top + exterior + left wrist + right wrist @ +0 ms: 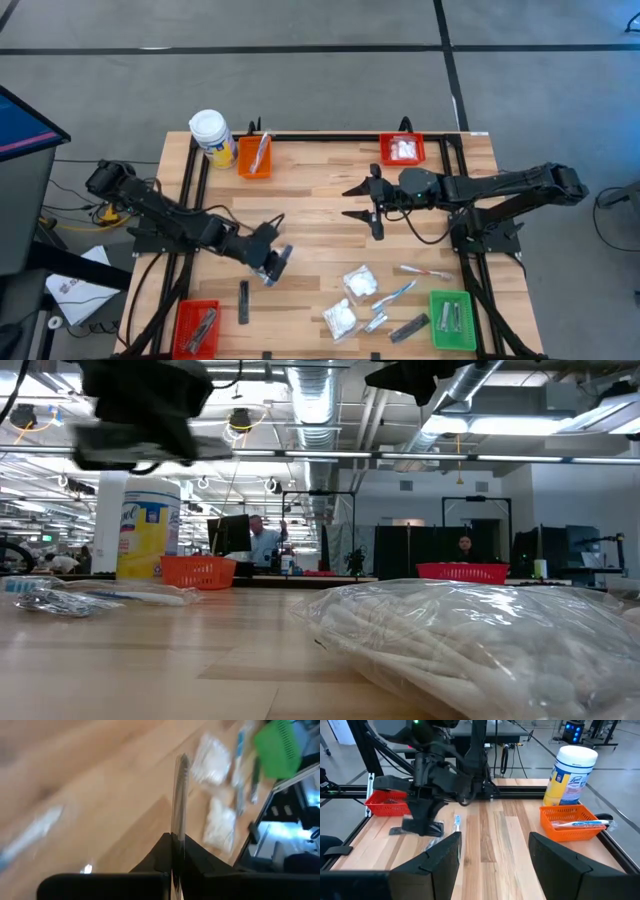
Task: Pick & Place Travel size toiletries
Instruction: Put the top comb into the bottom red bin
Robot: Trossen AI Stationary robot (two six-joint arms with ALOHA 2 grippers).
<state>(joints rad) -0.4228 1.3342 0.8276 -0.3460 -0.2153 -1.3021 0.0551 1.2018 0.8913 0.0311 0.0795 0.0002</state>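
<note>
Left end effector point(276, 262) clamped shut on slim clear-wrapped dark bar, lifted clear of wooden tabletop point(320, 200) for carrying. Right end effector point(362, 207) partly open, empty, waiting beyond white puffy packets point(359, 281).

wood table point(320, 190): four corner bins, yellow jar point(211, 136), white packets point(359, 281), toothbrushes point(423, 271), dark bar point(244, 301).

One legible marking was found — the brand "Lysol", in blue script on the yellow-and-white label of the white-capped canister point(570, 775) standing behind the orange bin point(572, 822). The smaller print beneath it could not be read — no other text was legible.
</note>
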